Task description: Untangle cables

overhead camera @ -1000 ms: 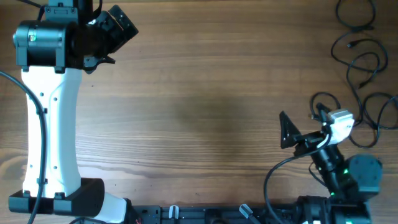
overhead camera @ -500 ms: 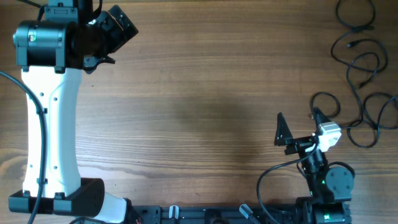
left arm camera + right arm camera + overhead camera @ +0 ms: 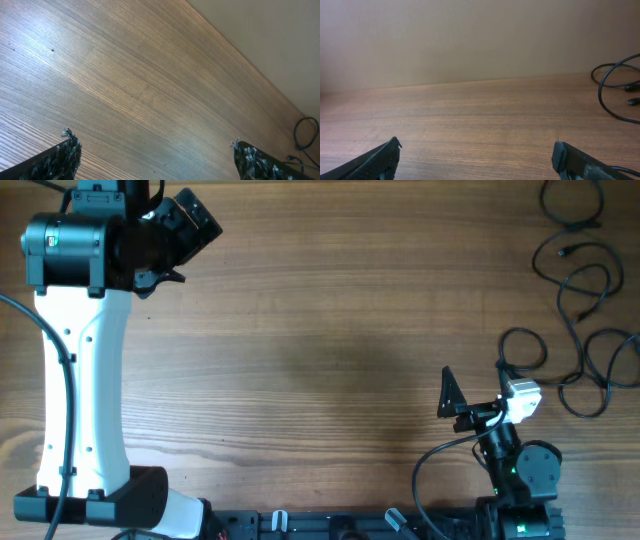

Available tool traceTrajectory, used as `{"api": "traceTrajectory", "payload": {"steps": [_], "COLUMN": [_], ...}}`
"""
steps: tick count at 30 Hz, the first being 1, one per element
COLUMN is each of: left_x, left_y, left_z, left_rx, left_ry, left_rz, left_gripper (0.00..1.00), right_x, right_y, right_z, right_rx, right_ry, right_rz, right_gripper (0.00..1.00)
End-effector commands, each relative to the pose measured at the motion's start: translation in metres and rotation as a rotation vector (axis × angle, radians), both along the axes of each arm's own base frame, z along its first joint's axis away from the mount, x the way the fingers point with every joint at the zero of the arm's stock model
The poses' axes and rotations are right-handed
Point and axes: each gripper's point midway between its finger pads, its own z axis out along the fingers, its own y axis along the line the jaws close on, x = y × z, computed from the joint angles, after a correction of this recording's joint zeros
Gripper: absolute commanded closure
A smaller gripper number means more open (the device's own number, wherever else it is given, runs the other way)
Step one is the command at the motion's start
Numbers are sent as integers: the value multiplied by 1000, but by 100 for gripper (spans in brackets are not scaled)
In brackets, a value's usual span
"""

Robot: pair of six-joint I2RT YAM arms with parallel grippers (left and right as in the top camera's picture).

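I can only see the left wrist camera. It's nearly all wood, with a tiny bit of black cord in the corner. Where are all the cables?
Observer: The cables lie in loose loops along the far right side of the table, a long way from your left gripper.
Operator: Is the other arm holding one?
Observer: No. The right gripper has its fingers wide open with nothing between them, close beside the cables.
Operator: Is it one big knot?
Observer: No, there are several loops spread along that side, and some cross each other.
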Motion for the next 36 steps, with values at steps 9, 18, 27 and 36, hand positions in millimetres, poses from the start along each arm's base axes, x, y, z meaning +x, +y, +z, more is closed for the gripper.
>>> {"api": "traceTrajectory", "payload": {"steps": [9, 18, 27, 36], "left_x": [3, -13, 21, 9], "left_y": [4, 16, -15, -38], "left_z": [-5, -10, 44, 2], "left_rx": [24, 82, 124, 210], "left_ry": [11, 69, -297, -588], "left_rz": [-1, 30, -82, -254], "left_gripper": [0, 0, 0, 0], "right_x": [-1, -1, -1, -1], "right_y": [1, 1, 1, 1], "right_z": [4, 4, 4, 4], "right_rx": [11, 12, 11, 11], "right_ry": [-18, -18, -18, -18], "right_rz": [3, 3, 3, 3], "right_gripper": [0, 0, 0, 0]}}
